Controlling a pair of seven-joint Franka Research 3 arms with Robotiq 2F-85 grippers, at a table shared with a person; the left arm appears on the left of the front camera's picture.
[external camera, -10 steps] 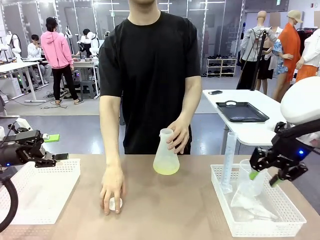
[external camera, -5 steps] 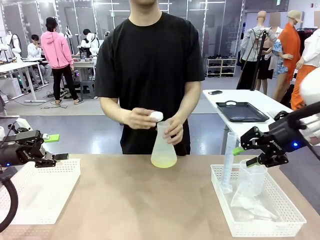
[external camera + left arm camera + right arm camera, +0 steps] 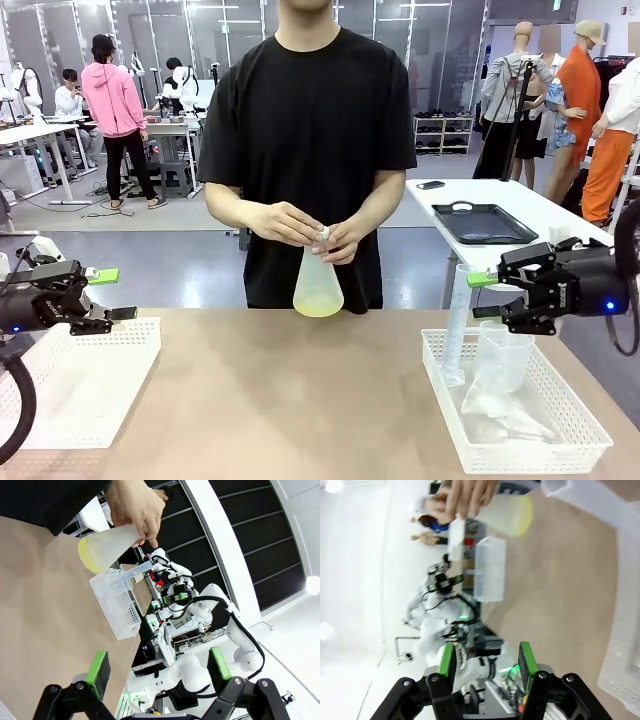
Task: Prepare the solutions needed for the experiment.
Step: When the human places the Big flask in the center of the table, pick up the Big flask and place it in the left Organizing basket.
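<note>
The solutions (image 3: pixel 318 304) are held in the flask (image 3: pixel 316 278), far middle; mixing's probably left. Both left gripper (image 3: pixel 113 294) and right gripper (image 3: pixel 487 296) are spread.

We see the flask (image 3: pixel 318 285) as cloudy, translucent plastic with a dull skin. The solutions (image 3: pixel 318 306) in its base are a clear, pale yellow liquid. The table (image 3: pixel 300 400) top looks smooth, matt and brown. The left basket (image 3: pixel 90 380) and right basket (image 3: pixel 540 455) look like white perforated plastic, and the cylinder (image 3: pixel 459 320) like clear plastic. The T-shirt (image 3: pixel 310 130) is matt black cloth. The left gripper (image 3: pixel 115 294) and right gripper (image 3: pixel 485 296) are matt black with dull green pads (image 3: pixel 98 666).
</note>
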